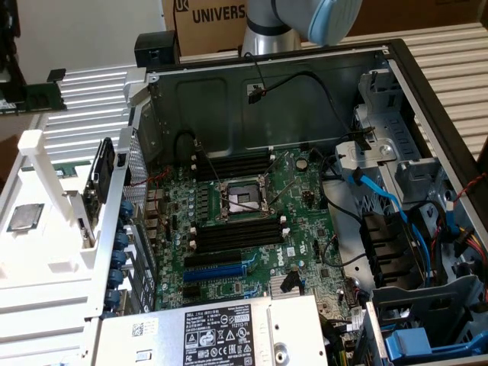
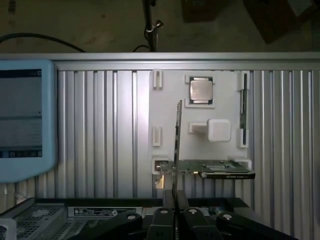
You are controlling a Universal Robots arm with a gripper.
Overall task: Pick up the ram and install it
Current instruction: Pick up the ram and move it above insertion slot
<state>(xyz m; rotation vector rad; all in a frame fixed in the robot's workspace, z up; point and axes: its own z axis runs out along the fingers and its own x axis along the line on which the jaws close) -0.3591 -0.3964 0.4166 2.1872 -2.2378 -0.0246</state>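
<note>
Ram [image 2: 176, 145] clamped in my end effector [image 2: 175, 210], seen edge-on.
Cardboard box [image 1: 206, 23] behind the computer case [image 1: 229, 91] reads "UNIVERS", the rest cut off; the print on the power supply label [image 1: 217, 335] is too small to read. The ram is a thin dark strip standing up from between my fingers [image 2: 161, 222], its faces turned away, seen against the white tray [image 2: 220, 95] on the ribbed desk [image 2: 100, 130].

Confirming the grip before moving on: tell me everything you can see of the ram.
The ram shows edge-on in the wrist view: a long, thin, straight stick, dark with a paler edge. It is clamped partway along in the gripper, which is shut on it; one end juts out in front of the white parts tray. Chips and label cannot be made out.
</note>
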